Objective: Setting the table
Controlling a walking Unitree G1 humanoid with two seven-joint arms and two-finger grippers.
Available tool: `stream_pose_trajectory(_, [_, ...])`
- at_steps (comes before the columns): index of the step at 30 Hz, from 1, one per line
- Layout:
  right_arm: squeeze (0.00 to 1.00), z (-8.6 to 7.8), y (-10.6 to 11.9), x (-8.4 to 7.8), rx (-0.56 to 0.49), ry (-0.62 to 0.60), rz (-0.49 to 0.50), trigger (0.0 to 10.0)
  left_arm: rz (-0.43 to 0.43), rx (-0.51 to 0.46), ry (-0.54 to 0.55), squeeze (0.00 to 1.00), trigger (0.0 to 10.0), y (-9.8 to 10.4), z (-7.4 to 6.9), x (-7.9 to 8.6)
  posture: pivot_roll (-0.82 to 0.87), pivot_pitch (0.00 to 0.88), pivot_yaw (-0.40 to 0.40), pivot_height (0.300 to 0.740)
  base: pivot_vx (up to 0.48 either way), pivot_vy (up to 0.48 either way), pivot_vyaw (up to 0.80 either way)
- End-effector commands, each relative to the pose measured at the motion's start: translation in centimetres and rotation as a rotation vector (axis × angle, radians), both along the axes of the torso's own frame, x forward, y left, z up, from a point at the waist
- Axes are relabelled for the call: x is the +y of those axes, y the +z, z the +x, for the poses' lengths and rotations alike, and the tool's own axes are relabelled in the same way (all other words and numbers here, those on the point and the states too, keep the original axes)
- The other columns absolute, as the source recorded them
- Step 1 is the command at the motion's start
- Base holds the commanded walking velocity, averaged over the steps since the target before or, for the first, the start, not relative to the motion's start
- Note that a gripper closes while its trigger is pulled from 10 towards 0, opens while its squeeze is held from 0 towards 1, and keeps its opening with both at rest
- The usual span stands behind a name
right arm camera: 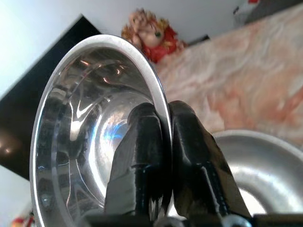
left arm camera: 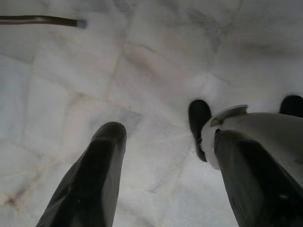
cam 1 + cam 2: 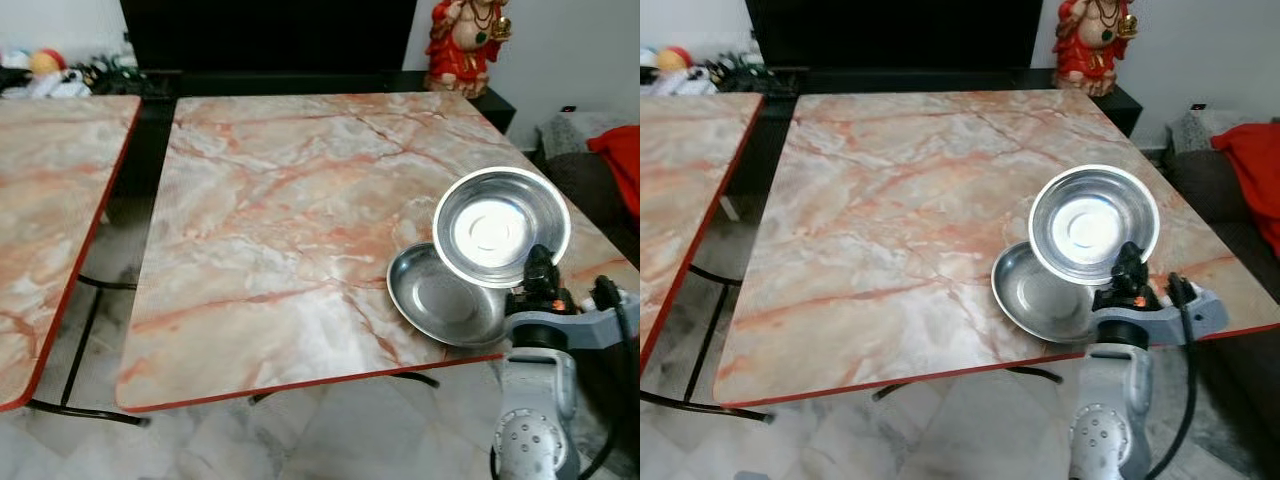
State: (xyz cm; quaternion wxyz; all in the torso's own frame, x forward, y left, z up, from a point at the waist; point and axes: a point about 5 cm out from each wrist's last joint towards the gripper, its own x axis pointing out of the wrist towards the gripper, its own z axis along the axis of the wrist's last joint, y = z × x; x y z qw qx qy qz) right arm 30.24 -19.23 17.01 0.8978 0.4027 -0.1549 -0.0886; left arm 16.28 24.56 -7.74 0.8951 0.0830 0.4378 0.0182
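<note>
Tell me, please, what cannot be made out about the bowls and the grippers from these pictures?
- Lower steel bowl: its far side is hidden behind the tilted steel bowl held by the right gripper in the eye views.
- Held bowl's underside: faces away in the eye views.
- Right gripper's fingertips: partly hidden by the held bowl in the eye views.
- Left gripper: its position beside the table cannot be told; the left wrist view shows floor.

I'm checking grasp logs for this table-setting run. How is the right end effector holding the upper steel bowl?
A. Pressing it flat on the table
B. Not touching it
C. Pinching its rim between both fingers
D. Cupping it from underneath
C: the right end effector is shut on the rim of the tilted steel bowl, one finger inside, one outside, above a second bowl on the marble-patterned table.
</note>
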Motion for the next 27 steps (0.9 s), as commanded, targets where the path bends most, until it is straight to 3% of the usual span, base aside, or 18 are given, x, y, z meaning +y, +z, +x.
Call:
stream_pose_trajectory(1, [0.00,0.2,-0.2,-0.2,0.030,-0.019,0.003,10.0,0.000,0.053,-0.006,0.00,10.0,-0.7,-1.5,0.0,-0.01,0.138,-0.033,0.740,0.000,0.000,0.00])
stream_pose_trajectory(7, [0.00,0.7,-1.2,-0.1,0.122,-0.040,0.022,10.0,-0.002,0.055,-0.009,0.00,10.0,-0.7,-1.5,-0.1,-0.02,0.139,-0.032,0.740,0.000,0.000,0.00])
stream_pose_trajectory(12, [0.00,0.3,-2.7,0.5,0.227,-0.017,-0.023,10.0,0.000,0.051,-0.013,0.00,10.0,-0.6,-1.4,-0.1,-0.02,0.143,-0.030,0.740,0.000,0.000,0.00])
stream_pose_trajectory(14, [0.00,0.0,-3.4,0.0,0.254,-0.035,0.014,10.0,0.001,0.053,-0.017,0.00,10.0,-0.7,-1.4,-0.1,-0.02,0.145,-0.028,0.740,0.000,0.000,0.00])
stream_pose_trajectory(20, [0.00,0.8,-3.2,-1.0,0.251,-0.083,0.082,10.0,0.000,0.055,-0.017,0.00,10.0,-0.7,-1.4,-0.1,-0.02,0.144,-0.026,0.740,0.000,0.000,0.00])
stream_pose_trajectory(27, [0.00,2.0,-2.7,-0.4,0.257,-0.053,0.082,10.0,-0.001,0.053,-0.016,0.00,10.0,-0.7,-1.4,-0.2,-0.02,0.144,-0.025,0.740,0.000,0.000,0.00])
